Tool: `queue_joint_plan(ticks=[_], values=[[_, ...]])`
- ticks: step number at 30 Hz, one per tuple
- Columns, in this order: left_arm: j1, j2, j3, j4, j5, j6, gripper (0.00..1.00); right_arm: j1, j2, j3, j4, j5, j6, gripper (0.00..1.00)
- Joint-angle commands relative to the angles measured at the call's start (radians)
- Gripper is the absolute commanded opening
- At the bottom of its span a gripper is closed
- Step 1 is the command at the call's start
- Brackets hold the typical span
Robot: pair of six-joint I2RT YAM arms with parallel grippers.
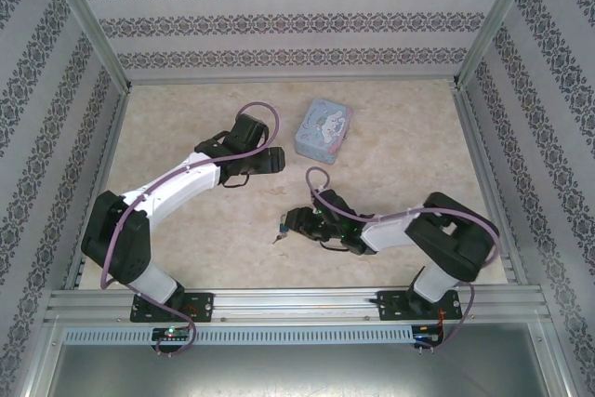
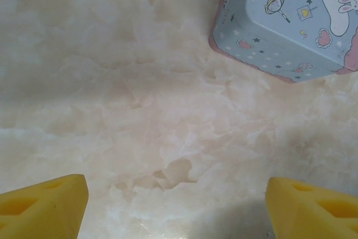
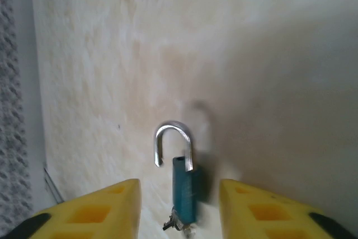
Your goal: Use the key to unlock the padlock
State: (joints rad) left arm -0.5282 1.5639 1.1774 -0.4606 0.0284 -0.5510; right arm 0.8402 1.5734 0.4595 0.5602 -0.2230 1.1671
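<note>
Teal in the body, the padlock (image 3: pixel 184 194) sits in the right wrist view between the yellow fingers (image 3: pixel 100 211) of the right claw (image 3: pixel 179 183). It seems to lie on the pale marbled surface (image 3: pixel 251 54) with its shackle pointing away. One leg of the silver shackle hangs free of the body, so I judge the lock open. The key (image 3: pixel 178 225) shows as a small dark piece at the near end, apparently seated in the base. The claw is released: its jaws stand apart with a gap on each side, gripping nothing, which suits a lock that needs no more holding.

From the left wrist, the left claw (image 2: pixel 176 188) is spread wide over bare surface with nothing between its pads. A corner of the cartoon-printed tin (image 2: pixel 285 20) shows ahead and to the right. It looks parked out of the way.

From above, the left claw hangs just beside the tin, well apart from the padlock. The right claw sits low over the padlock in the near middle of the surface.
</note>
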Motion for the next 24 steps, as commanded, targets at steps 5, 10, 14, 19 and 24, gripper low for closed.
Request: queue_joint_plan(ticks=[5, 10, 14, 19, 24], values=[[0.02, -0.108, -0.052, -0.008, -0.052, -0.003, 0.88, -0.181, -0.328, -0.058, -0.267, -0.017, -0.127, 0.73], [0.032, -0.215, -0.117, 0.013, -0.159, 0.009, 0.97, -0.335, -0.615, 0.066, -0.663, 0.078, -0.355, 0.98], [0.042, -0.325, -0.199, 0.08, -0.33, 0.067, 1.0, -0.429, -0.753, 0.178, -0.858, 0.397, -0.541, 0.98], [0.084, -0.438, -0.314, 0.214, -0.515, 0.172, 0.99, -0.592, -0.758, 0.18, -0.733, 0.632, -0.696, 0.98], [0.155, -0.523, -0.488, 0.495, -0.616, 0.351, 1.0, -0.732, -0.648, 0.165, -0.605, 0.691, -0.79, 0.98]])
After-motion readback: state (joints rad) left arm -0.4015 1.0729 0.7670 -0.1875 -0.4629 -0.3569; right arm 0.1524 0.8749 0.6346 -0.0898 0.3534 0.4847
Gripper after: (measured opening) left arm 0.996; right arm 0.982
